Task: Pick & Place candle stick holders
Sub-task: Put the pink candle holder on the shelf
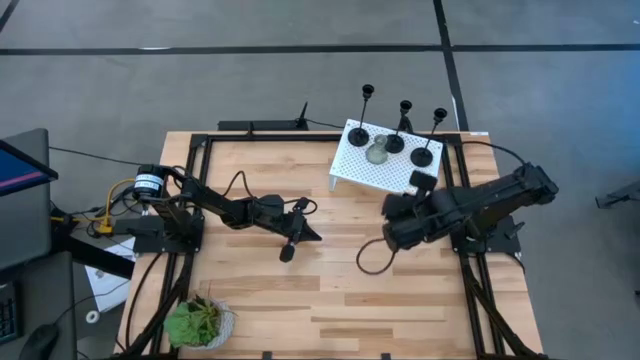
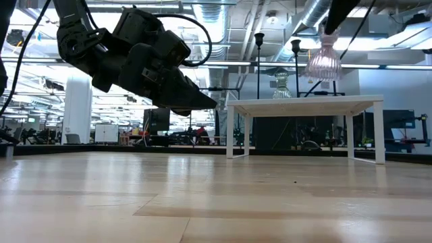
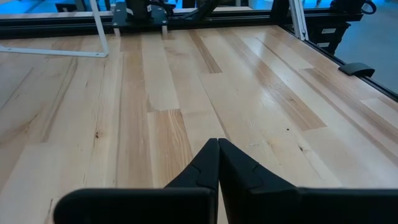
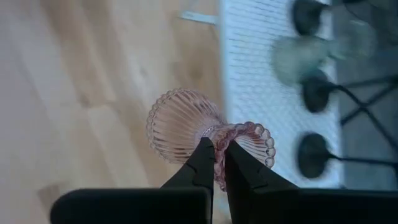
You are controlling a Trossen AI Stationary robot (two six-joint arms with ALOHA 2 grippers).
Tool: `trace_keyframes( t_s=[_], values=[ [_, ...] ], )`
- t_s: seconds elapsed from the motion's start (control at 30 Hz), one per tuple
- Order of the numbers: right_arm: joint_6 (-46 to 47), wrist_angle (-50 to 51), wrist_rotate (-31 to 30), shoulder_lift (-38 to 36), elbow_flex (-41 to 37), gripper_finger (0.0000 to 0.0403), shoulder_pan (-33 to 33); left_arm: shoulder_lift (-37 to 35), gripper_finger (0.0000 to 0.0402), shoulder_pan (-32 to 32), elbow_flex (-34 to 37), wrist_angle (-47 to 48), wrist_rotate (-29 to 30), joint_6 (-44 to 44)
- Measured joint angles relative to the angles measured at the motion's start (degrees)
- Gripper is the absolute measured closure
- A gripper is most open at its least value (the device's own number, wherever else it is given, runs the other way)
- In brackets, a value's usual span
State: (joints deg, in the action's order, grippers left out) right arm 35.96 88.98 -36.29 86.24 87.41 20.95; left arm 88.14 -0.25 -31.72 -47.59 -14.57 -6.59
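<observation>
The right gripper pinches the pinkish ribbed holder by its scalloped rim (hidden from overhead), held up beside the white stand; the left gripper, fingers together, holds nothing.

A grey concrete floor surrounds the light wooden table, crossed by dark lines on the far side; a laptop sits off the table's left edge, with white papers on the floor nearby; seen level across the tabletop, the room beyond is a large open hall with exposed silver ducts and pipes on the ceiling, bright strip lights, a white round column at left, and distant desks with screens along the back.
</observation>
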Motion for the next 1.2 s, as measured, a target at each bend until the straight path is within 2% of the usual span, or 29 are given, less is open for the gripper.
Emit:
trace_keyframes(
  t_s=[0.23,0.73,0.87,1.2],
  values=[
    [-4.3,0.8,-1.5,-1.8,4.0,0.0399,-5.0,0.0,0.0398,0.0,0.0,0.1,0.0,0.0],
    [-16.5,-1.1,-1.2,-3.0,3.9,0.0399,-20.7,0.0,0.0398,0.0,0.0,0.4,0.0,0.0],
    [-18.4,-1.0,3.0,-3.0,3.9,0.0399,-25.3,0.0,0.0398,0.0,0.0,0.9,0.0,0.0],
    [-21.4,-1.2,6.8,-3.0,3.6,0.0399,-32.2,0.0,0.0398,0.0,0.0,1.8,0.0,0.0]
  ],
)
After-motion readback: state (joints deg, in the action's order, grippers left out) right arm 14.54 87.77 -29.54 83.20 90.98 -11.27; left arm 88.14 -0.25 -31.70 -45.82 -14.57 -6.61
